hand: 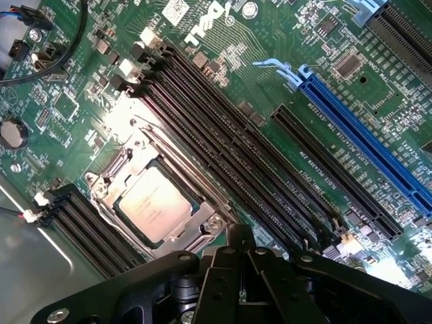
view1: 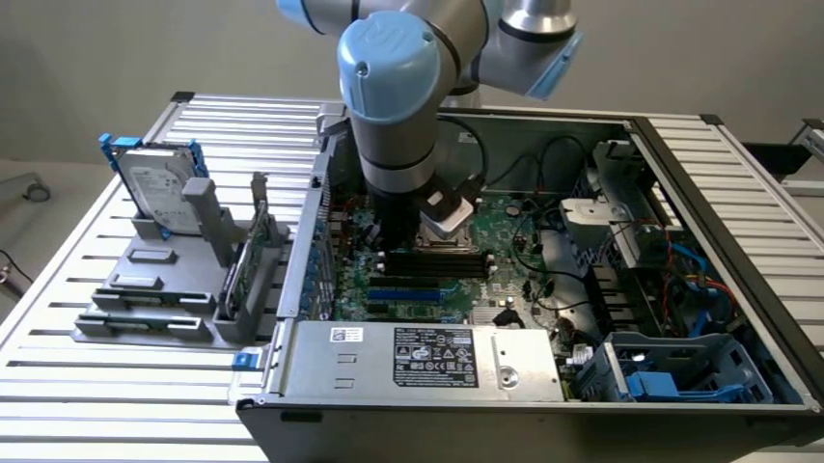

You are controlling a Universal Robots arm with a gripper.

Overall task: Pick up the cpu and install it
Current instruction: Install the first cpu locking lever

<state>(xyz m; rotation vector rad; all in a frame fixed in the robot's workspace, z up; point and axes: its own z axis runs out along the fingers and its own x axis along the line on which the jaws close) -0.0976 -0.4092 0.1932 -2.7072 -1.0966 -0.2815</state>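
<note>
Now the big open computer case point(view1: 721, 183) sits on the slatted table point(view1: 77, 386), with the robot arm point(view1: 393, 106) reaching down into it. Inside lies the green board point(hand: 223, 61). The cpu point(hand: 154, 204) already rests in its metal socket frame point(hand: 111, 182), so the placing looks done. The gripper point(hand: 236, 253) is closed, holding nothing, just beside the cpu.

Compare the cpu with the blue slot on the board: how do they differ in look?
The cpu is a pale silver-grey square inside a metal frame; the blue slot is a long narrow strip. The cpu has a flat plain lid, while the slot is a ribbed groove. Both sit on the same green board.
</note>
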